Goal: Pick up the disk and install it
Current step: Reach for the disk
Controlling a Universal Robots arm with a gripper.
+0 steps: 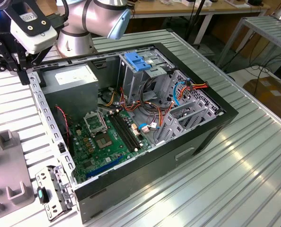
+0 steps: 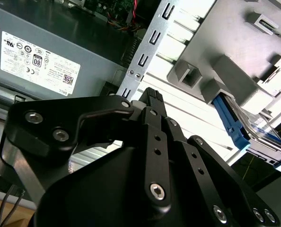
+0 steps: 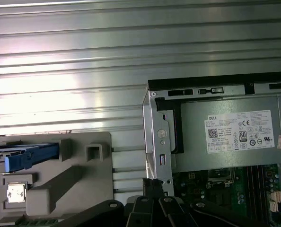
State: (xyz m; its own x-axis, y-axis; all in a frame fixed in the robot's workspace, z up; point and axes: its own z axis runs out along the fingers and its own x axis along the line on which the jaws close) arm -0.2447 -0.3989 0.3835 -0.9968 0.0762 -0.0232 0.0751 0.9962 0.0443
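Gripper [image 2: 152, 97] hangs over the rim of the open PC case [image 1: 131, 179], at the power supply [image 2: 36, 56] corner. The jaws are clenched, with nothing between them.

Disk [image 3: 29, 156] not picked up yet. It sits in a slot of the grey fixture [image 3: 72, 177] on the bench [image 1: 235, 179], outside the case and well apart from the gripper. In the first wrist view its blue carrier edge shows; which way the drive's flat face points I can't tell.

The fixture lies just beside the case's perforated metal rail [image 3: 159, 137], on the exterior view's left.

Inside the case: motherboard [image 1: 102, 137] exposed, cables loose, light-blue bracket [image 1: 138, 61] on top of the metal drive bay [image 1: 131, 78]. Arm [image 1: 83, 19] sits behind the case's power-supply end.
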